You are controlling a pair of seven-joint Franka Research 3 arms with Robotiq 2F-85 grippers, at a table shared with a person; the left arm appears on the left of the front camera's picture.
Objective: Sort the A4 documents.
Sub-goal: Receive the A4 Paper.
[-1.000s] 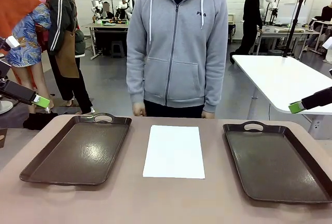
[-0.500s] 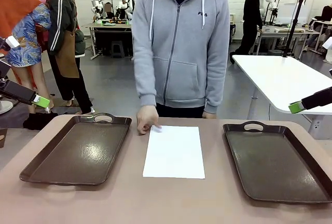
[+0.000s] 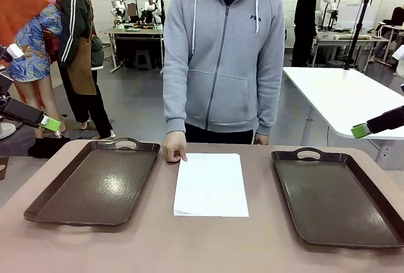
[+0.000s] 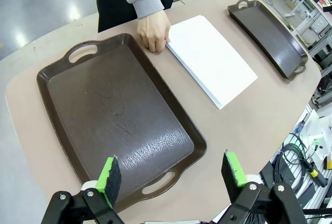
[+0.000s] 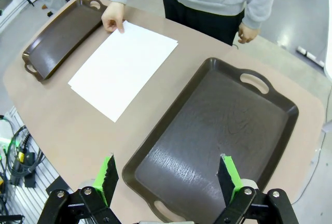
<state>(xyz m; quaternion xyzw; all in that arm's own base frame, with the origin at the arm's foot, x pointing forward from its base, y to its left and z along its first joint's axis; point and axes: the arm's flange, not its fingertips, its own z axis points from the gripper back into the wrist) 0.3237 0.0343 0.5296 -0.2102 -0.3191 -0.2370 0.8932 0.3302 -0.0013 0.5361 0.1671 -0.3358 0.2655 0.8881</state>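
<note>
Now, the paper sheets (image 3: 211,184) lie flat on the table (image 3: 208,241) between the left tray (image 3: 95,184) and the right tray (image 3: 341,197); a person's hand (image 3: 175,146) touches their far left corner. Expect them thin, light, floppy, slippery: pinch one at a near corner. Your left gripper (image 4: 171,172) and right gripper (image 5: 167,178) stand wide open, empty.

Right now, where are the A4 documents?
In the front view, the A4 documents lie flat between the left tray and the right tray, with the person's hand at their far left corner.
</note>
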